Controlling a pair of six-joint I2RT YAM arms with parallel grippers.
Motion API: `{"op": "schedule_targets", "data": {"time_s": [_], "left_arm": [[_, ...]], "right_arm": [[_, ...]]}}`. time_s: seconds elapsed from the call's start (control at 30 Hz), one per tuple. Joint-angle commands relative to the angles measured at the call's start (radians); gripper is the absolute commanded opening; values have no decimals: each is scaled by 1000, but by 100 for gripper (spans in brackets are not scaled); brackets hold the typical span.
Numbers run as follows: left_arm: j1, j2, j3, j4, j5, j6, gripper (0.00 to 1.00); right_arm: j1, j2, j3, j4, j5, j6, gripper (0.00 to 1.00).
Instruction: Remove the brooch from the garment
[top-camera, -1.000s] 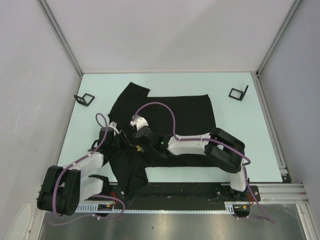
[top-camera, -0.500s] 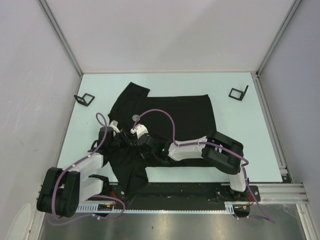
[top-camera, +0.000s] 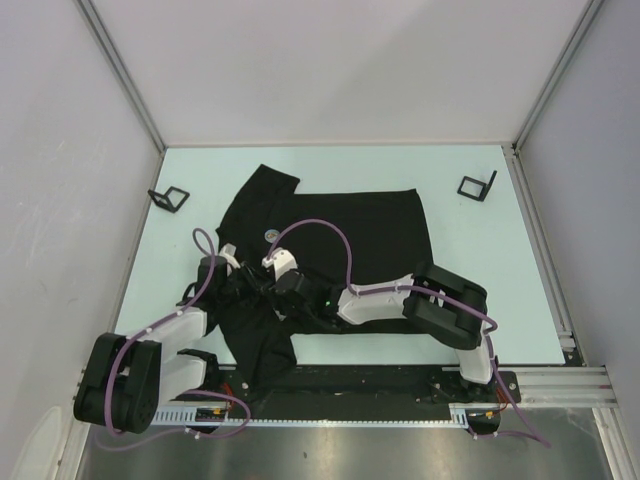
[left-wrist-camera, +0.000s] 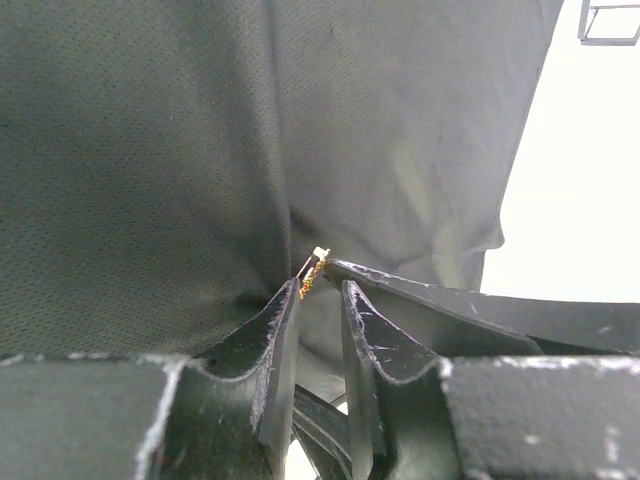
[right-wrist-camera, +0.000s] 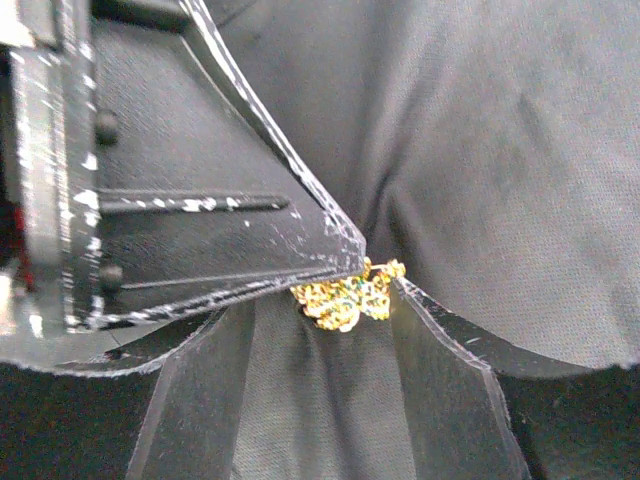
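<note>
The black garment lies spread on the pale green table. A small gold brooch is pinned in a bunched fold of it, and it also shows in the left wrist view. My left gripper has its jaws nearly together on the fabric fold right beside the brooch. My right gripper is open, its two fingers standing either side of the brooch; the right finger touches it. One left finger presses in at the brooch's other side.
Two black wire stands sit at the back left and back right. A small pale round spot shows on the shirt behind the grippers. The shirt's near sleeve hangs over the near rail. Grey walls close in three sides.
My right gripper has moved nearer and slightly left, down onto the fold beside the left gripper, uncovering the round spot on the shirt. The left arm has barely moved.
</note>
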Motion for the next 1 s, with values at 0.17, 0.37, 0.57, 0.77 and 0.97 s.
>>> {"op": "schedule_targets", "data": {"time_s": [0.17, 0.37, 0.57, 0.77, 0.97], "left_arm": [[-1, -43, -9, 21, 26, -10, 27], [-3, -53, -9, 20, 32, -16, 27], [-3, -60, -8, 17, 35, -16, 27], [-1, -74, 11, -48, -16, 1, 28], [-1, -22, 47, -146, -94, 44, 47]], "right_arm": [[4, 1, 0, 78, 67, 31, 50], [4, 12, 0, 72, 67, 41, 55], [4, 24, 2, 79, 72, 39, 54], [-4, 12, 0, 40, 69, 57, 54], [-18, -77, -61, 59, 27, 85, 54]]}}
